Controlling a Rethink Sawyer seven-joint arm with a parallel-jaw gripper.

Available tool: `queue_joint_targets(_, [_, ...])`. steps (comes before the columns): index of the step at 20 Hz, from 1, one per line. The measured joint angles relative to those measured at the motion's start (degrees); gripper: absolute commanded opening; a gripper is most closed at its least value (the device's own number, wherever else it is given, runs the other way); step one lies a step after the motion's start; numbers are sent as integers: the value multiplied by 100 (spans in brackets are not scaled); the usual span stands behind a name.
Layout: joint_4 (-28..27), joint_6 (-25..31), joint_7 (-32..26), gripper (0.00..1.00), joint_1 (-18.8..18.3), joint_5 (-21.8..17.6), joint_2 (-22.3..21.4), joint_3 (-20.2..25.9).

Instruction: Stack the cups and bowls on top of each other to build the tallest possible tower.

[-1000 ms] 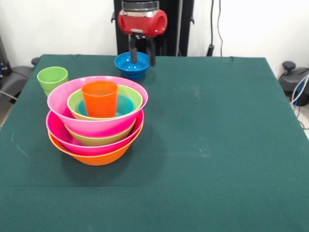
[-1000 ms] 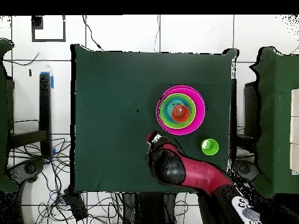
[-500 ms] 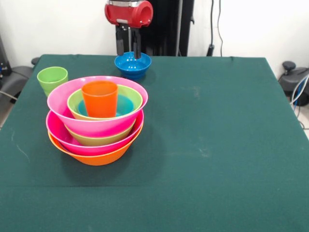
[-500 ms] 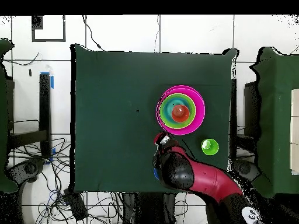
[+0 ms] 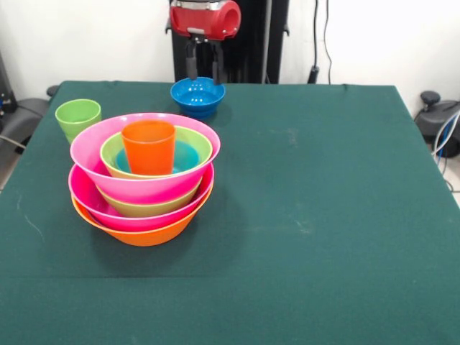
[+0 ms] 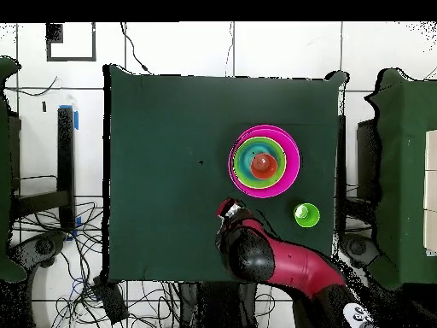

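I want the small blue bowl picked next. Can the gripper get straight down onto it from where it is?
Probably not. The gripper hangs high and in front of the small blue bowl, which sits alone on the green cloth, apart from the tower and the green cup. Nothing stands between them.

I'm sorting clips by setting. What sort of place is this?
Probably a robotics lab: a green-covered table with a robot arm, loose cables on a tiled floor, and plastic bowls set out as test objects.
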Motion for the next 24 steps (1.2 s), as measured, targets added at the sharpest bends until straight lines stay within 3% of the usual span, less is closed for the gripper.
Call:
queue_joint_targets(10, [97, -257, 0, 100, 252, 1, 236, -135])
queue_joint_targets(19, [90, -1020, 0, 100, 62, -57, 1112, -286])
queue_joint_targets(24, [87, -1092, 0, 100, -62, -151, 1422, -314])
